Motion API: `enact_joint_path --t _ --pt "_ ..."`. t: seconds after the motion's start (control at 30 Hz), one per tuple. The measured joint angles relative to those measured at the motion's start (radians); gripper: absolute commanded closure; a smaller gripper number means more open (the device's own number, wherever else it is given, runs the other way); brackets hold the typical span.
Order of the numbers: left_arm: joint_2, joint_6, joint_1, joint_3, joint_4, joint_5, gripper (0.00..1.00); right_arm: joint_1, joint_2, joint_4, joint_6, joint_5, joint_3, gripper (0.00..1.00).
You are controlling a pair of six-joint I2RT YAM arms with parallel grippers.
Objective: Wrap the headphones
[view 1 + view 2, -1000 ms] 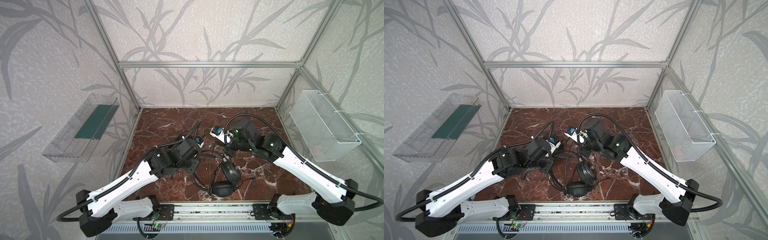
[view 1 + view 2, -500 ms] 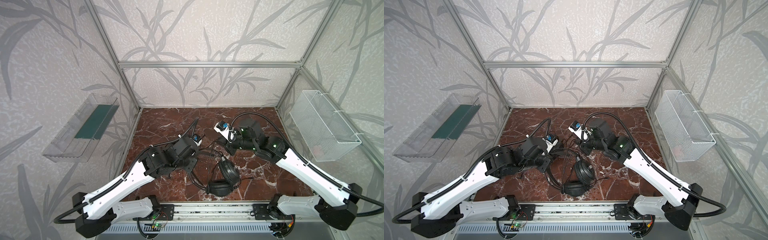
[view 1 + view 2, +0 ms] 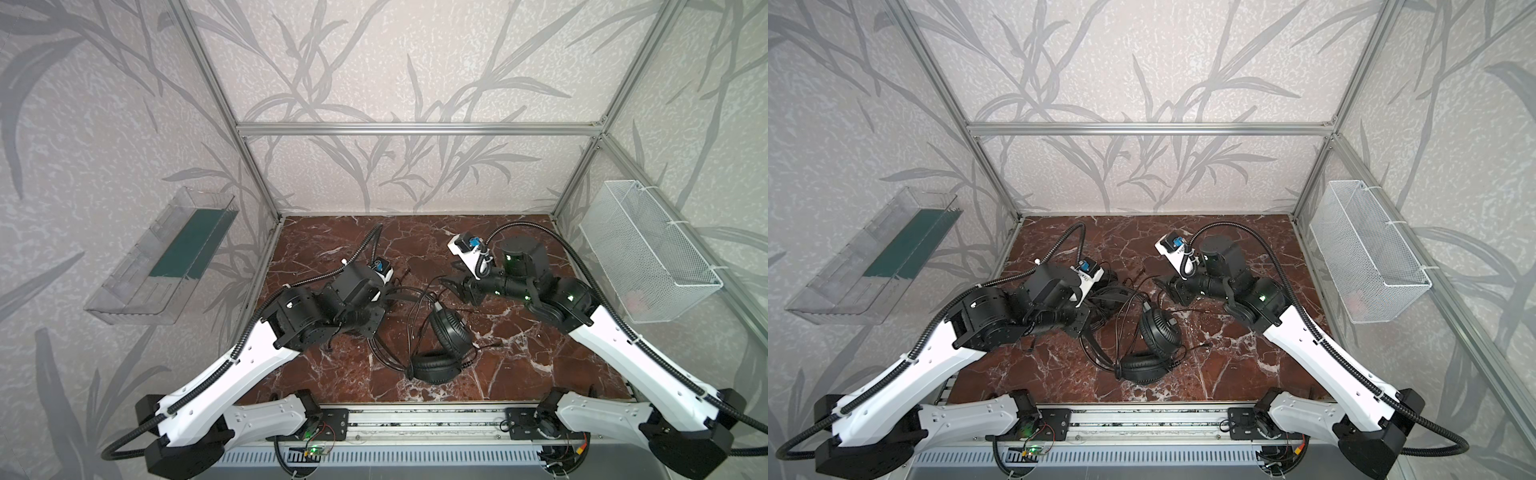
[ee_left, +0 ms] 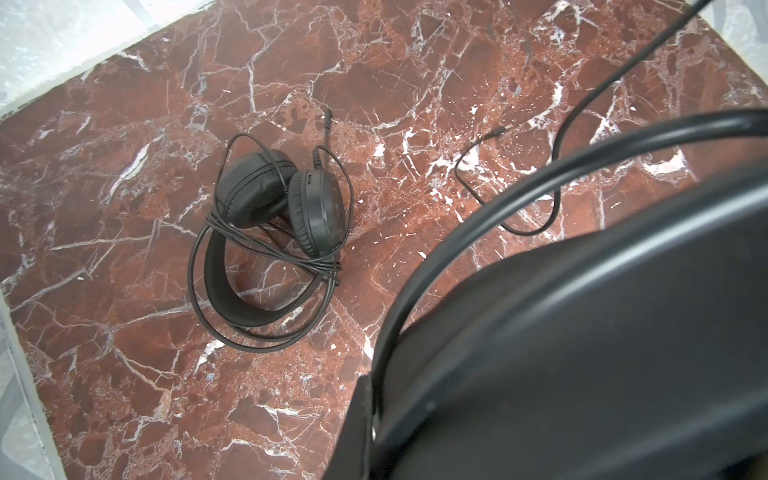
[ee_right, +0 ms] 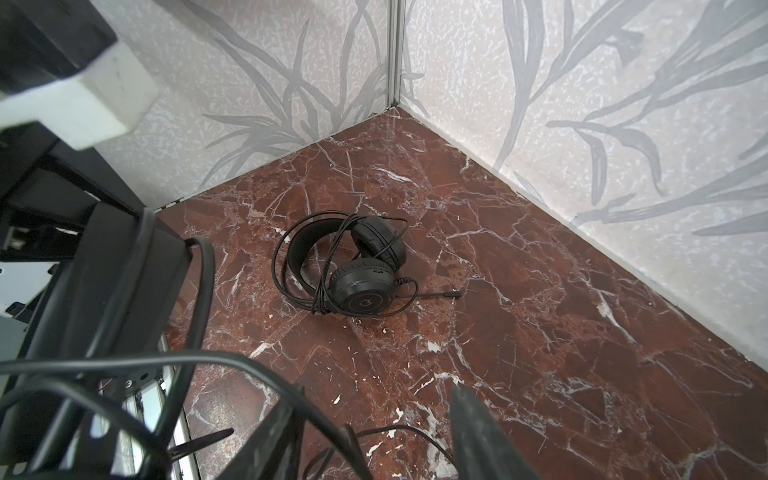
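Left tool (image 3: pixel 384 301) pressed fully together, clamped on the headband of the held headset (image 4: pixel 582 332). Broad black band and thin arch right under this tool's wrist camera, filling much of its view. Fingertips hidden behind the band.

Right tool (image 5: pixel 374 440) partly apart, gripping nothing. Fingers (image 5: pixel 478 436) low over the red marble worktop (image 3: pixel 519 374), tips turned toward the left tool and near it. Loose cable (image 5: pixel 232 359) sweeping across close in front of one finger. Cannot tell whether touching or just beside.

Lying headset (image 3: pixel 451 338) on the worktop under the left arm, apart from both tools. One earcup flat, the other on edge. Own thin cable looped round headband and cups, short stalk sticking out sideways.

Small plug (image 4: pixel 500 131) at a cable end, flat on the worktop, beyond the held band as seen from the left tool.
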Motion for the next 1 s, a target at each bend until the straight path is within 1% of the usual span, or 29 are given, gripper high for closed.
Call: enact_joint_path --t 0.03,0.07,0.13,0.23,0.27,0.3,0.43,0.6,0.73,0.87,1.0 --pt "0.000 0.000 0.000 0.002 0.000 0.005 1.00 0.000 0.003 0.000 0.004 -0.005 0.000 0.41" --pt "0.000 0.000 0.000 0.003 -0.001 0.010 1.00 0.000 0.004 0.001 0.010 -0.010 0.000 0.37" --pt "0.000 0.000 0.000 0.003 -0.002 0.013 1.00 -0.001 0.004 0.001 0.018 -0.016 0.000 0.33" --pt "0.000 0.000 0.000 0.003 -0.003 0.012 1.00 -0.001 0.003 0.000 0.033 -0.027 0.001 0.31" --pt "0.000 0.000 0.001 0.003 -0.003 0.012 1.00 -0.001 0.003 -0.003 0.037 -0.034 0.003 0.25" --pt "0.000 0.000 0.002 0.003 -0.003 0.012 1.00 -0.002 0.003 -0.010 0.041 -0.042 0.006 0.17" --pt "0.007 0.000 0.010 0.014 -0.010 0.013 1.00 -0.002 -0.003 -0.042 0.060 -0.056 0.004 0.16" --pt "0.009 0.001 0.018 0.048 -0.018 0.042 1.00 -0.006 -0.077 -0.073 0.072 -0.037 -0.055 0.13" --pt "0.009 -0.001 0.021 0.068 -0.018 0.062 1.00 -0.010 -0.122 -0.092 0.080 -0.035 -0.056 0.13" --pt "0.010 -0.004 0.028 0.082 -0.021 0.068 1.00 -0.021 -0.162 -0.090 0.100 -0.008 -0.056 0.13" --pt "0.010 -0.006 0.040 0.084 -0.023 0.079 1.00 -0.061 -0.213 -0.083 0.130 0.048 -0.056 0.12"
